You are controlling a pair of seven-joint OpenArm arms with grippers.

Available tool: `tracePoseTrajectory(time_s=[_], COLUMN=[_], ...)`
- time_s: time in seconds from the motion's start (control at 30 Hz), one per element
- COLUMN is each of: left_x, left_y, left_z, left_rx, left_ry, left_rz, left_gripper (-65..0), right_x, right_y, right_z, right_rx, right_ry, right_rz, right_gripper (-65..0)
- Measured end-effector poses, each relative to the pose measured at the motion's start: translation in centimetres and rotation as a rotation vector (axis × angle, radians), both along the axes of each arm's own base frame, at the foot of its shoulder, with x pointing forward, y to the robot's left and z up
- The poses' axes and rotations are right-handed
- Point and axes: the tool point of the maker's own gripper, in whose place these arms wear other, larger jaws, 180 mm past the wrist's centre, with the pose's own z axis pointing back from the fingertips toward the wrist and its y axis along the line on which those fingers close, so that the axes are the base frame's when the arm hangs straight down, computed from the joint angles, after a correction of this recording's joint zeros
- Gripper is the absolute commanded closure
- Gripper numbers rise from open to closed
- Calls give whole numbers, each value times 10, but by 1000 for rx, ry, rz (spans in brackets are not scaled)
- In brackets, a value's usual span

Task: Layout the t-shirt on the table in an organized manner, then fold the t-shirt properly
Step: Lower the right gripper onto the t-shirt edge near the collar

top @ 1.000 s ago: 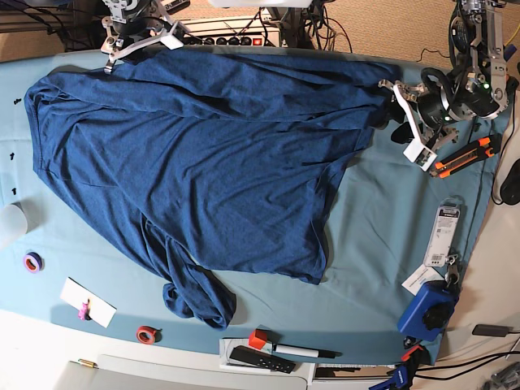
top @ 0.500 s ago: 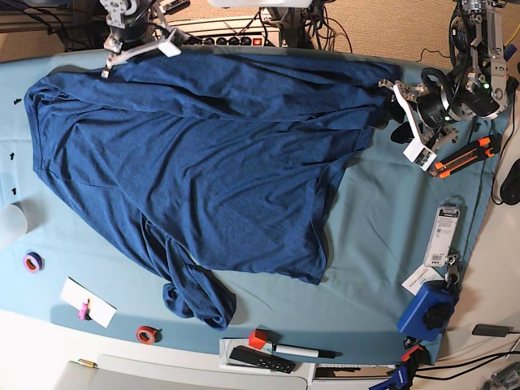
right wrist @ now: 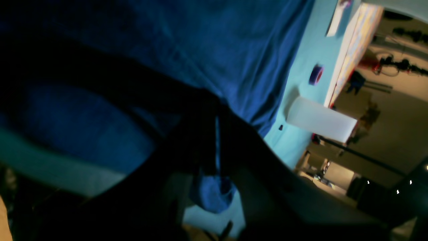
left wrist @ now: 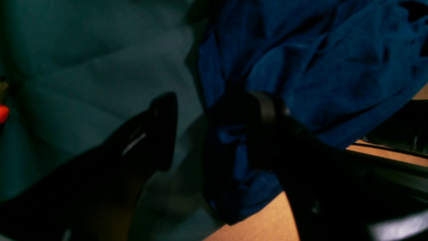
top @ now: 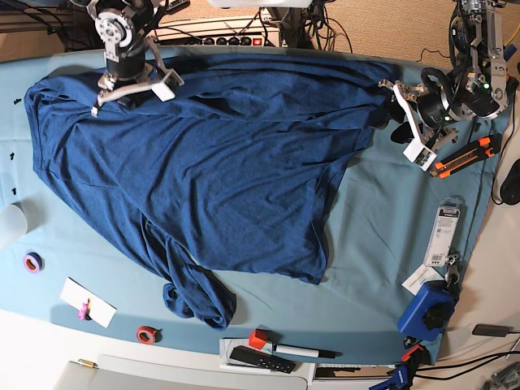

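The t-shirt (top: pixel 203 162) lies on the table (top: pixel 374 244); a cup (top: pixel 10 221) stands left of it, a marker (top: pixel 305 352) before it.

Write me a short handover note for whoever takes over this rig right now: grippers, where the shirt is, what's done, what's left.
Right gripper: shut on the t-shirt at its far edge, fabric pinched between the fingers.
Left gripper: jaws open at the shirt's other far corner; cloth lies against one finger, not clamped.
Shirt: spread across the table, far edge roughly straight, near side crooked, with a bunched clump toward the front.
Done: partial spreading only.
Left: flatten the bunched part, square up the layout, then all folds.
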Motion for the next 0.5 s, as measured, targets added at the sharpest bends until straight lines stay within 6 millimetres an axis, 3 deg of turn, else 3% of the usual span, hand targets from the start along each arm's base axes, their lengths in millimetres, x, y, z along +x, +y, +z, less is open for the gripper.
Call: tracePoseTrajectory(time_s=[0.17, 0.37, 0.5], left_x=[0, 0, -1], left_y=[0, 0, 0], left_z=[0, 0, -1], left_rx=[0, 0, 0], left_ry=[0, 1, 3], left_rz=[0, 0, 1], left_gripper=[-324, -324, -324], right_x=[21, 43, 40], right_y=[22, 29, 33], right_z=[4, 16, 11], right_rx=[126, 176, 209], right_ry=[-48, -109, -84], right_rz=[-13, -30, -45], right_gripper=[0, -3, -243])
